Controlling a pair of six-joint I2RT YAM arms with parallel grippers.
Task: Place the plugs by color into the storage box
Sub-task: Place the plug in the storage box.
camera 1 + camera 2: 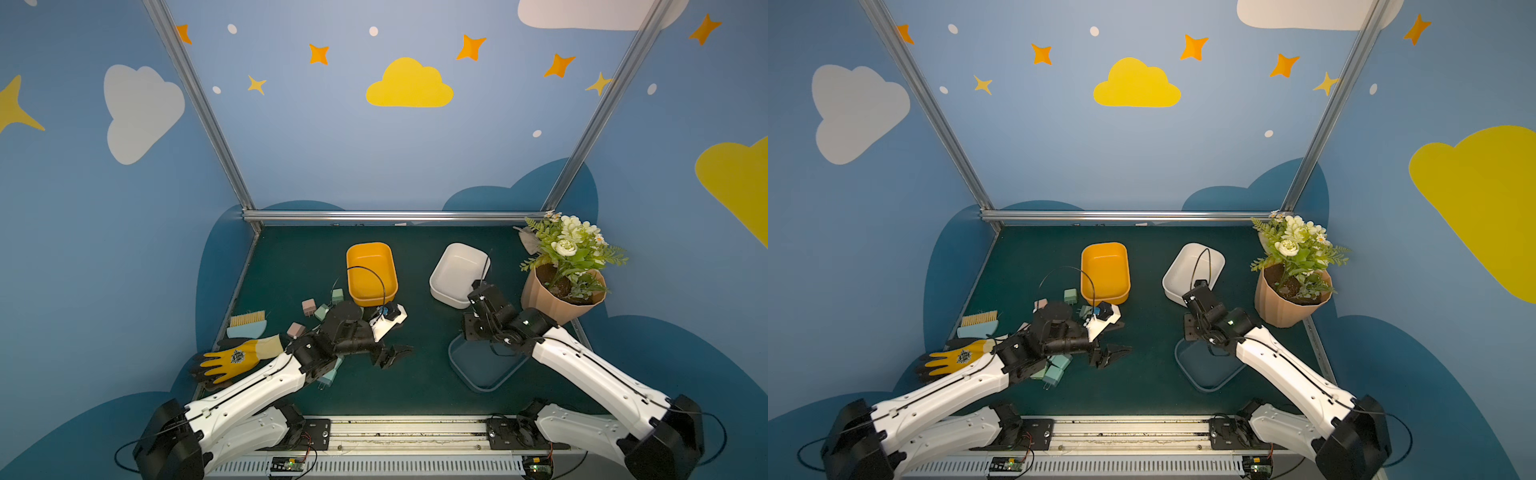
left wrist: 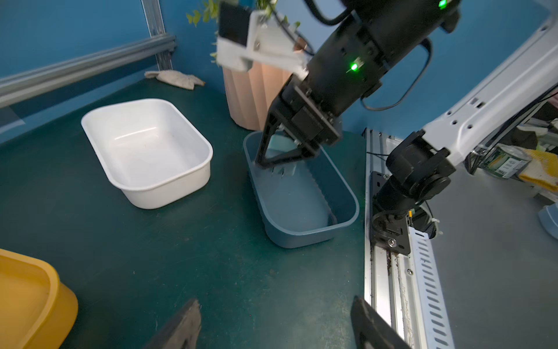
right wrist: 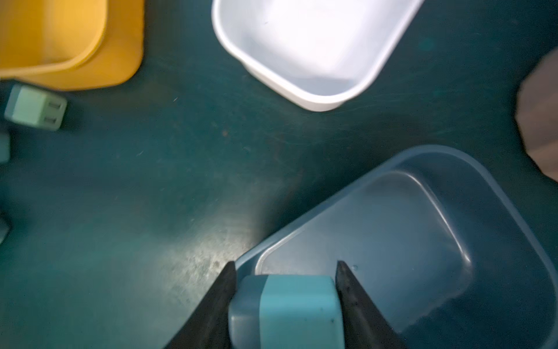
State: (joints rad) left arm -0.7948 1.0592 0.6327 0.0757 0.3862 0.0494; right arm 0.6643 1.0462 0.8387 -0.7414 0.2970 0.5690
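Carefully now: your right gripper (image 3: 285, 267) is clamped on a teal plug (image 3: 299, 311), poised over one corner of the blue box (image 3: 428, 148), right at its rim. Carry it further in over the box floor before you let go, or it may catch the rim and tumble out. The white box (image 2: 169, 187) and yellow box (image 1: 370, 299) look empty. Your left gripper (image 1: 394, 354) hangs spread and empty above the mat. Around that arm lie the other plugs, among them a pink plug (image 1: 308, 306) and a green plug (image 1: 337, 296). Mind the flower pot (image 1: 548, 307) just beside your right arm.
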